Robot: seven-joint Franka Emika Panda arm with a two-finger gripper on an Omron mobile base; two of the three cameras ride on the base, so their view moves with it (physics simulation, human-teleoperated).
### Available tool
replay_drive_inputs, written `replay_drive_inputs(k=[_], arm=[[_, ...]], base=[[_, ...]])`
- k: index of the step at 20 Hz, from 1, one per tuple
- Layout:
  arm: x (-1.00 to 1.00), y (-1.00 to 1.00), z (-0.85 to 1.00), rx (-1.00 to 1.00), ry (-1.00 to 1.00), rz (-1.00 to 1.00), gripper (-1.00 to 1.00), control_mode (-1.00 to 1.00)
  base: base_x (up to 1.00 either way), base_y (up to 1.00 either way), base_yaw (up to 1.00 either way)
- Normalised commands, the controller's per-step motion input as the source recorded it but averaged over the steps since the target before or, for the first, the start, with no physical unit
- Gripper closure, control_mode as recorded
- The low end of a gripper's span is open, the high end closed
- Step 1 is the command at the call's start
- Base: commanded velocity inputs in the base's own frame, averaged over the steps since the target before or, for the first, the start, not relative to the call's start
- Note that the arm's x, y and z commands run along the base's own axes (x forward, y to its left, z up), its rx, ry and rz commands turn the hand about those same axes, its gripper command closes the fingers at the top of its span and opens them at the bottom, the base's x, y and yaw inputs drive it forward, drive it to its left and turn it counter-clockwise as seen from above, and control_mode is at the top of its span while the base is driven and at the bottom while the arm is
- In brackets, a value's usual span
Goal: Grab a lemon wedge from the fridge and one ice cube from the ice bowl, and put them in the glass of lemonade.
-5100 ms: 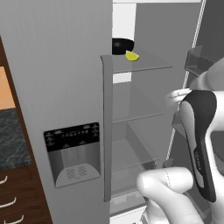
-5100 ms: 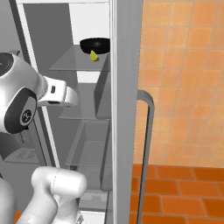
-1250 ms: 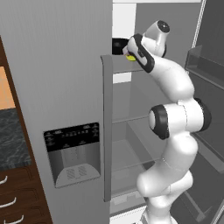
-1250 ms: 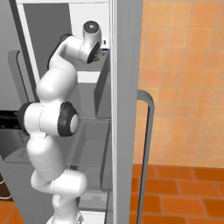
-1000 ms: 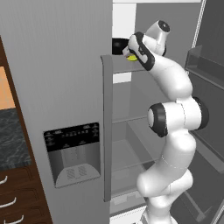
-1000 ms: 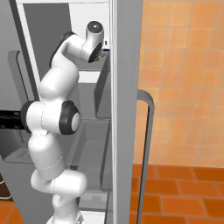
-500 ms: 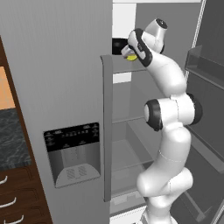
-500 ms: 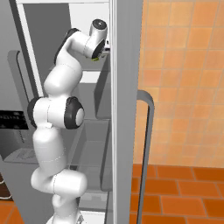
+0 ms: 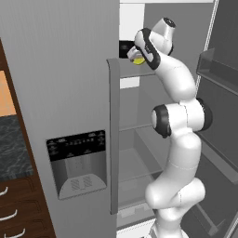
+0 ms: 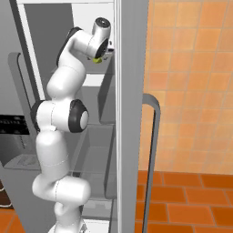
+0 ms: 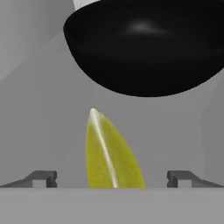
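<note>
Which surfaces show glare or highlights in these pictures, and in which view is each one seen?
Hand view: a soft pale sheen on the small black bowl and a bright streak along the lemon wedge. Left base view: even shading on the fridge, no glare.

Top shelf (image 9: pixel 148 74) of the open fridge (image 9: pixel 60 93): flat grey panel, upper compartment. Items resting directly on it: one lemon wedge (image 11: pixel 111 153), bright yellow, tapering to a point, lying near the front edge; one small black bowl (image 11: pixel 148 48), round and glossy, standing just behind the wedge toward the rear of the shelf, the two close together. Lower shelves (image 9: pixel 135 128) of the same compartment: grey, set below, contents not discernible.
</note>
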Motion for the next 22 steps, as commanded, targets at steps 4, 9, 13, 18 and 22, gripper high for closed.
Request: replay_drive_inputs(k=[4, 9, 13, 18, 22], arm=[[0.00, 0.10, 0.00, 0.00, 0.00, 0.01, 1.00, -1.00], [-0.01, 0.09, -0.01, 0.00, 0.01, 0.00, 1.00, -1.00], [-0.27, 0.06, -0.02, 0.00, -0.01, 0.00, 1.00, -1.00], [-1.00, 0.07, 0.00, 0.00, -0.14, 0.00, 1.00, -1.00], [-1.00, 0.18, -0.13, 0.00, -0.10, -0.11, 1.00, -1.00]], base=[[0.00, 0.00, 0.00], [0.00, 0.00, 0.00], [0.00, 0.00, 0.00], [0.00, 0.00, 0.00], [0.00, 0.00, 0.00]])
